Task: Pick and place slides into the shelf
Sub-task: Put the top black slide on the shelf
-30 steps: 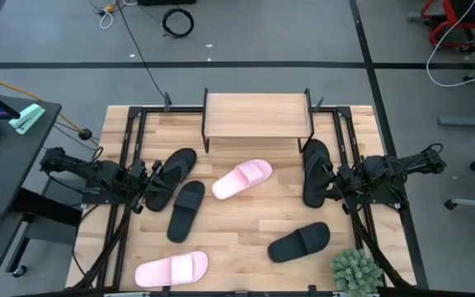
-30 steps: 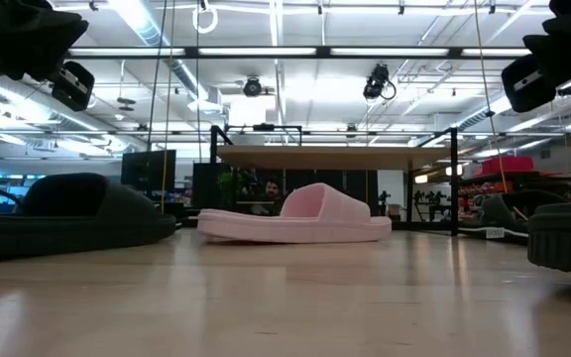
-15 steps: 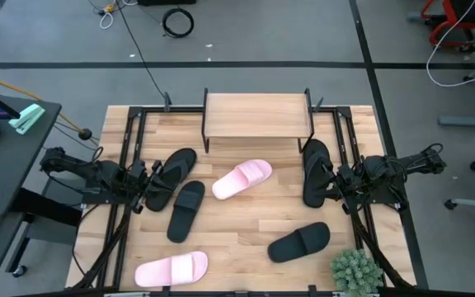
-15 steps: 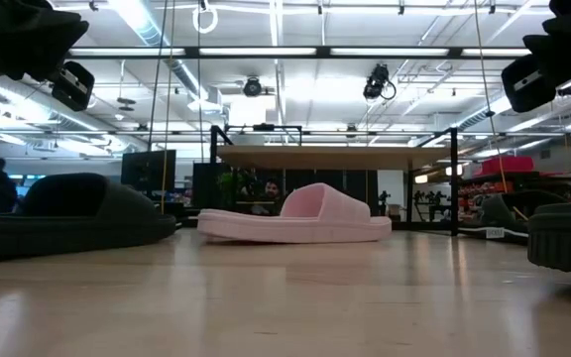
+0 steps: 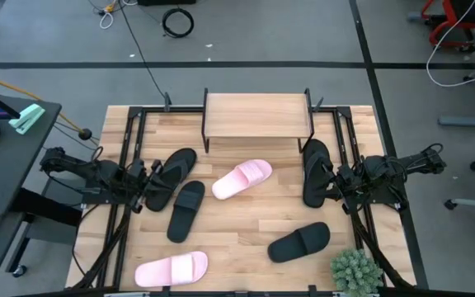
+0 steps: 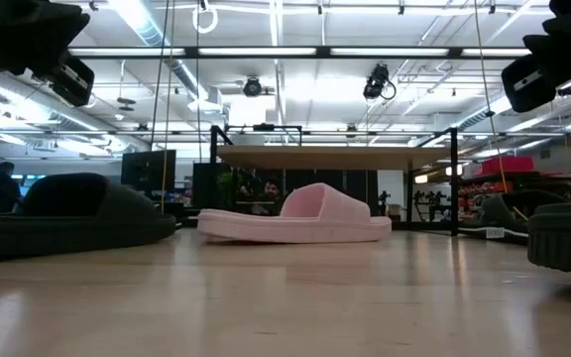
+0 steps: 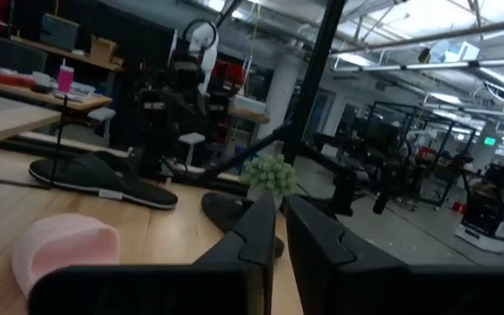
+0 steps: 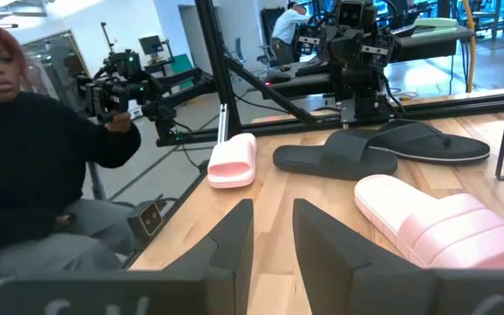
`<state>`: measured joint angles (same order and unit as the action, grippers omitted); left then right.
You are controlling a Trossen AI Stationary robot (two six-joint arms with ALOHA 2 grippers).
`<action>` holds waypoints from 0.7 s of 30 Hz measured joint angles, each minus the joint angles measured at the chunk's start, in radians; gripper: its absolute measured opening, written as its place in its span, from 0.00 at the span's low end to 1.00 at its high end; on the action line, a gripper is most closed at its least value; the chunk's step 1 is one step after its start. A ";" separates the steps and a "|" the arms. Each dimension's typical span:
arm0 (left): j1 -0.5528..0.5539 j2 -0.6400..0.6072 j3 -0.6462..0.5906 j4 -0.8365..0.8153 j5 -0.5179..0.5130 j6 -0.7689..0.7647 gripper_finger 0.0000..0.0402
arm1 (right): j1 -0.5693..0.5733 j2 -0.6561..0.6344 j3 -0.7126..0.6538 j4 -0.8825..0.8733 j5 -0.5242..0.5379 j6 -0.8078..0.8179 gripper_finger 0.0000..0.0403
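At the table's left edge, the left gripper (image 5: 143,183) hovers above the wood with its two dark fingers (image 7: 261,232) parted by only a narrow slit, holding nothing. On the opposite side, the right gripper (image 5: 330,183) hangs with a slightly wider gap between its fingers (image 8: 234,232), also empty.

Six open-toe slides lie scattered on the light wooden tabletop (image 5: 246,223). One matte black slide (image 5: 171,177) lies just beside the left gripper, its long axis running diagonally from near-left to far-right. A second black slide (image 5: 186,210) sits just to its right, on a similar steep diagonal. A pale pink slide (image 5: 242,179) rests near the middle, angled up toward the far right. Another black slide (image 5: 315,172) lies beside the right gripper, its long axis running nearly front to back. A fourth black slide (image 5: 299,242) and a second pink slide (image 5: 171,270) lie toward the near edge, both close to crosswise.

The small wooden-topped shelf with black metal legs (image 5: 257,115) stands at the far edge, its top board bare.
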<state>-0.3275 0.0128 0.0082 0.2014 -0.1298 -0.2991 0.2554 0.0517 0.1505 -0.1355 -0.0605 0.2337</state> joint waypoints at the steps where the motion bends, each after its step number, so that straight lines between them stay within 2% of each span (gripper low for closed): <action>1: 0.000 0.000 0.000 0.008 -0.001 0.010 0.09 | 0.000 0.000 0.000 0.000 0.000 0.000 0.22; 5: 0.000 -0.001 0.004 0.131 -0.007 0.040 0.07 | 0.000 0.000 0.000 0.000 0.000 0.000 0.22; 8: 0.000 0.001 0.089 0.063 -0.008 0.042 0.06 | 0.000 0.000 0.000 0.000 0.000 0.000 0.22; 10: 0.000 0.006 0.179 -0.044 -0.018 0.083 0.06 | 0.000 0.000 0.000 0.000 0.000 0.000 0.22; 13: 0.000 0.063 0.325 -0.280 -0.101 0.102 0.08 | 0.000 0.000 0.000 0.000 0.000 0.000 0.22; 16: 0.000 0.157 0.480 -0.501 -0.189 0.110 0.11 | 0.000 0.000 0.000 0.000 0.000 0.000 0.22; 19: 0.000 0.280 0.596 -0.680 -0.207 0.111 0.12 | 0.000 0.000 0.000 0.000 0.000 0.000 0.22; 21: -0.002 0.366 0.645 -0.732 -0.207 0.101 0.13 | 0.000 0.000 0.000 0.000 0.000 0.000 0.22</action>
<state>-0.3291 0.3789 0.6528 -0.5303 -0.3367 -0.1976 0.2554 0.0517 0.1505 -0.1352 -0.0605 0.2337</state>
